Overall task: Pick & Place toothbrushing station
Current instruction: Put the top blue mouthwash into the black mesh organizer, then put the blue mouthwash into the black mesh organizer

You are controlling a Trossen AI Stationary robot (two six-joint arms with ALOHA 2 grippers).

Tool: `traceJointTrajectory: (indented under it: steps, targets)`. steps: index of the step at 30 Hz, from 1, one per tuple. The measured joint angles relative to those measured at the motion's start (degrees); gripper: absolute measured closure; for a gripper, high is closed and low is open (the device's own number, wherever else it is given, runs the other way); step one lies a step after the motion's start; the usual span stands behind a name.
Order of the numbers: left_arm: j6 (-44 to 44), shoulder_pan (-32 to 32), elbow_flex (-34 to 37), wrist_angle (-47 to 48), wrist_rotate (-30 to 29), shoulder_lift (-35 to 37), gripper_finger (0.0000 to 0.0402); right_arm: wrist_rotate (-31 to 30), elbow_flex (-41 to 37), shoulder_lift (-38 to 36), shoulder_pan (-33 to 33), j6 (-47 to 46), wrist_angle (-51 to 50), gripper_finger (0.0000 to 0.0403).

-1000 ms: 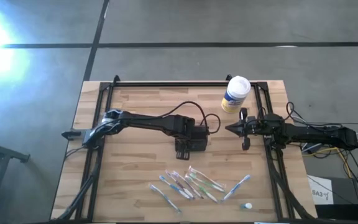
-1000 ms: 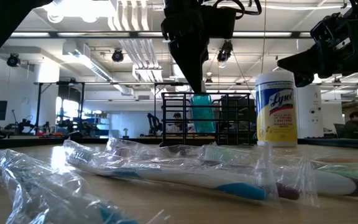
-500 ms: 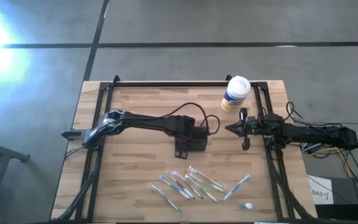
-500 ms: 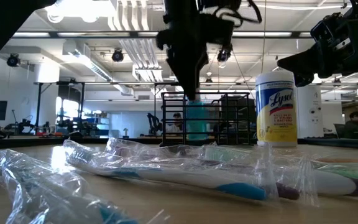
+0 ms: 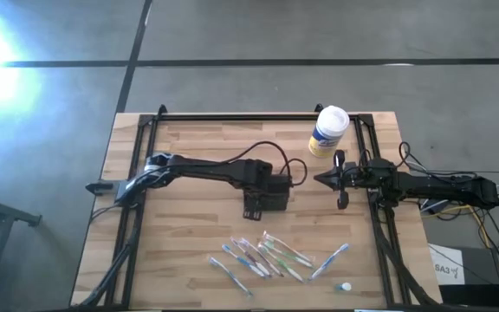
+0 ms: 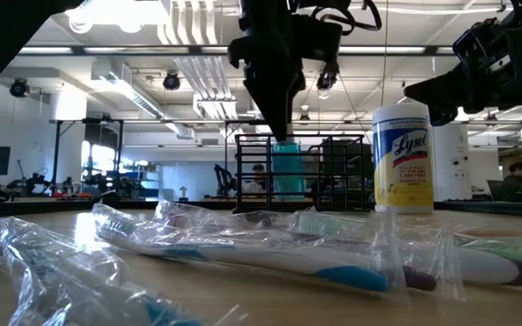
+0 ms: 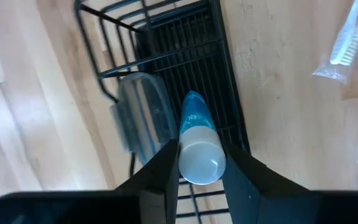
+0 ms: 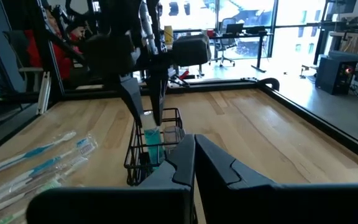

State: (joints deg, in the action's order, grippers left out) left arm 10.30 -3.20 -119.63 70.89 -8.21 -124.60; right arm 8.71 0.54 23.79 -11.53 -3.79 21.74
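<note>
The toothbrushing station (image 5: 267, 199) is a black wire holder standing mid-table; it also shows in the low view (image 6: 333, 172) and the left wrist view (image 7: 185, 56). My left gripper (image 5: 274, 185) is above it, shut on a blue toothpaste tube with a white cap (image 7: 194, 134). The tube's teal body (image 6: 286, 167) reaches down inside the holder. A clear cup-like piece (image 7: 143, 115) sits in the holder beside the tube. My right gripper (image 5: 340, 180) waits shut and empty near the table's right side, beside the white-and-yellow canister. My left gripper pinches the tube at its cap end (image 7: 201, 163) between its two fingers (image 7: 163, 168), one on either side. The fingers come from above, pointing down. The tube hangs upright below them, cap up and body inside the holder. Whether its lower end rests on the holder's floor does not show.
A white-and-yellow Lysol canister (image 5: 329, 130) stands at the far right. Several wrapped toothbrushes (image 5: 271, 256) lie scattered near the front edge, close to the low camera (image 6: 270, 254). A small white cap (image 5: 345, 286) lies at the front right. Black rails run along the table's sides.
My left gripper has shifted slightly over the holder and gone down a little with the tube, whose body sits a bit lower inside the holder than a second ago. It keeps its hold.
</note>
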Motion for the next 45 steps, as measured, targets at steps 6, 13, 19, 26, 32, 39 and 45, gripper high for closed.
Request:
traceJointTrajectory:
  steps: [6, 13, 19, 26, 32, 39, 45]
  targets:
    - [0.45, -0.02, 0.0, -0.46, 0.57, -1.76, 0.0307, -0.32, 0.0, -0.01, -0.02, 0.0, 0.0, 0.0394]
    - [0.56, 0.12, -0.02, -0.58, 0.57, -2.05, 0.0307, -0.35, 0.0, -0.02, -0.02, 0.39, -0.02, 0.0394]
    - [0.36, 0.24, -0.02, -0.59, 0.61, -2.05, 0.0272, -0.35, 0.0, 0.0, -0.02, 0.59, -0.04, 0.0394]
    - [0.23, 0.42, -0.02, -1.29, 0.61, -2.05, 0.0201, -0.35, 0.0, 0.0, 0.0, 0.5, -0.07, 0.0394]
    - [0.25, 0.42, -0.02, -1.36, 0.61, -2.03, 0.0199, -0.35, 0.0, 0.0, 0.0, 0.48, -0.07, 0.0394]
    - [0.29, 0.41, -2.41, -0.3, 0.74, -2.01, 0.0199, -0.37, 0.0, -0.02, -0.02, 0.71, -0.07, 0.0394]
    - [0.27, 0.37, -5.72, 1.81, 1.21, -2.01, 0.0198, -0.35, 0.0, 0.0, 0.0, 0.76, -0.09, 0.0394]
